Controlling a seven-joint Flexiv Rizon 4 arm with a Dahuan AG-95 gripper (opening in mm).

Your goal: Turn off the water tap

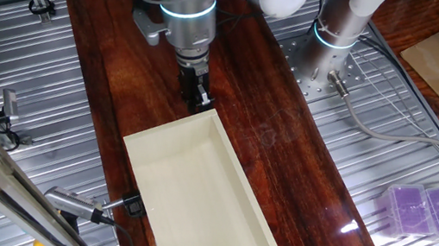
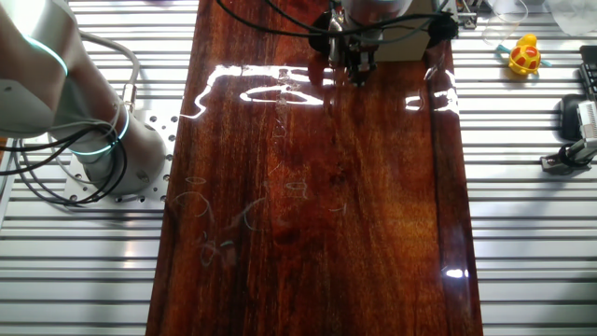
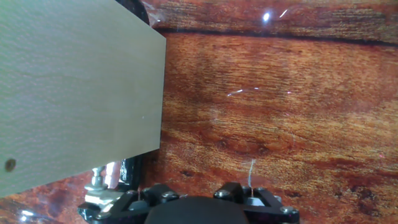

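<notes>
A small silver camera is at the front left of the table, held by a black clamp (image 1: 133, 206) at the side of a long cream box (image 1: 214, 218). My gripper (image 1: 198, 102) hangs upright over the wooden board at the far end of the box. Its fingers are partly open and hold nothing. In the other fixed view the gripper (image 2: 357, 79) is at the top, in front of the box (image 2: 406, 45), with the clamp (image 2: 443, 28) to the right. In the hand view the fingertips show along the bottom edge.
The dark wooden board (image 1: 283, 167) runs down the table. The arm's base (image 2: 103, 149) stands beside it. A purple box (image 1: 424, 210) sits on the ribbed metal top. In the hand view the cream box wall (image 3: 74, 93) fills the left side.
</notes>
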